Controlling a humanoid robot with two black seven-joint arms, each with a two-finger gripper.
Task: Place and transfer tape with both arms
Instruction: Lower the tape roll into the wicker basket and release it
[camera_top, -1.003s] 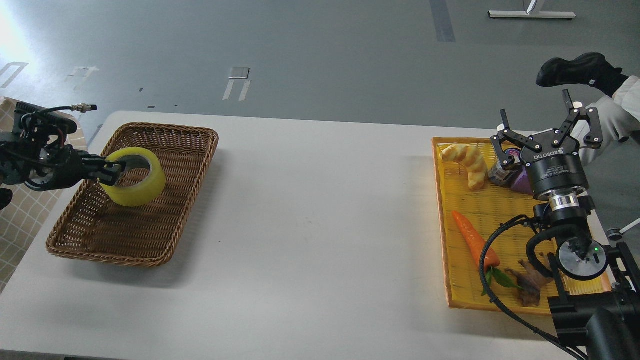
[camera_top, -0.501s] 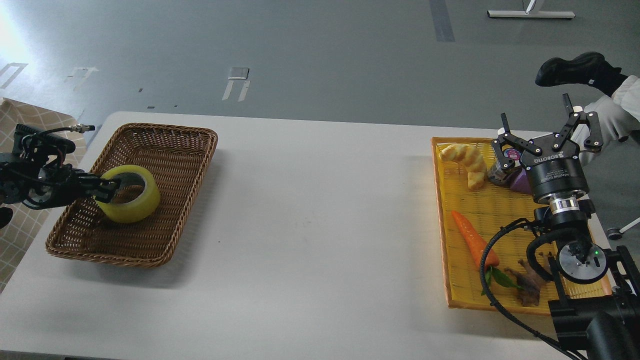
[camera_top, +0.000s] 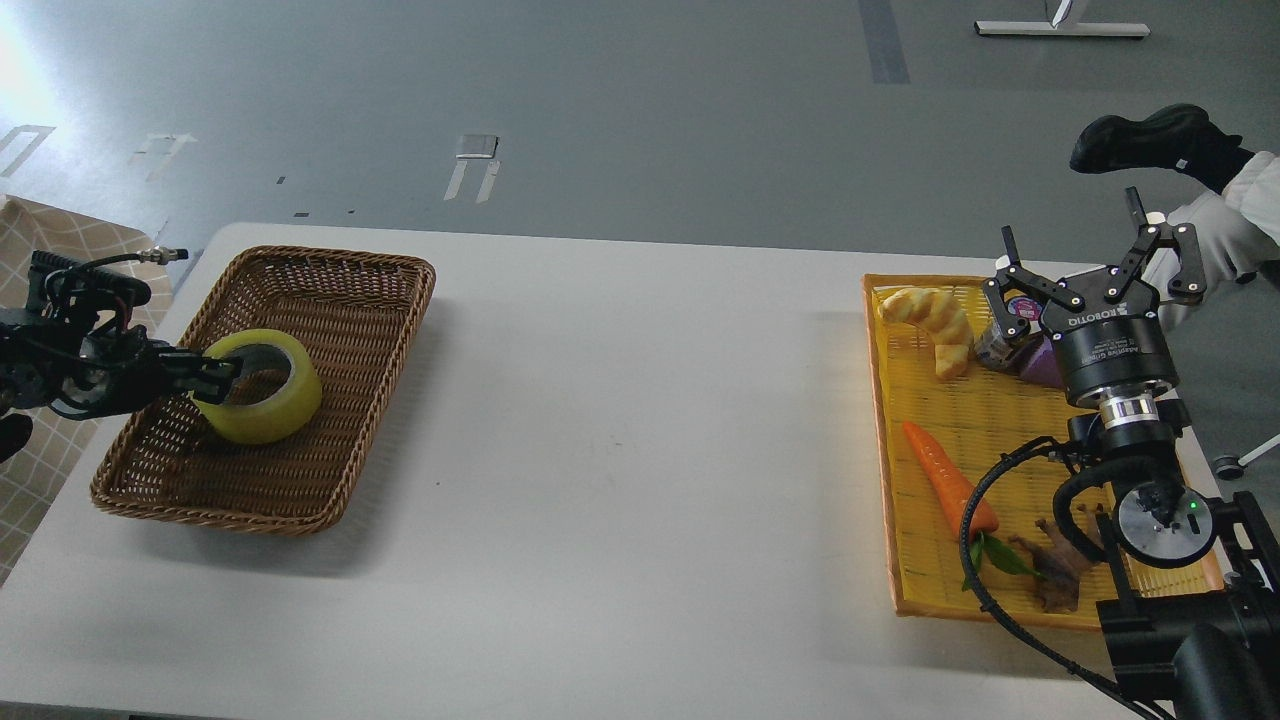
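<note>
The tape (camera_top: 262, 393) is a yellowish roll with a grey core, lying flat on the floor of the brown wicker basket (camera_top: 340, 300) at the table's left. My left gripper (camera_top: 212, 380) comes in from the left at the roll's left rim, with its fingers on the rim wall; it looks shut on the tape. My right gripper (camera_top: 1090, 262) is open and empty, fingers spread and pointing up, above the far right of the yellow tray (camera_top: 905, 560).
The yellow tray on the right holds a bread piece (camera_top: 935, 325), a purple item (camera_top: 1030, 355), a toy carrot (camera_top: 945, 478) and a brown figure (camera_top: 1055, 565). The white table (camera_top: 640, 450) lies between basket and tray. A person's shoe (camera_top: 1150, 140) is at the far right.
My left gripper has lowered the tape from a tilted hold above the basket down onto the basket floor. The right arm has barely moved.
</note>
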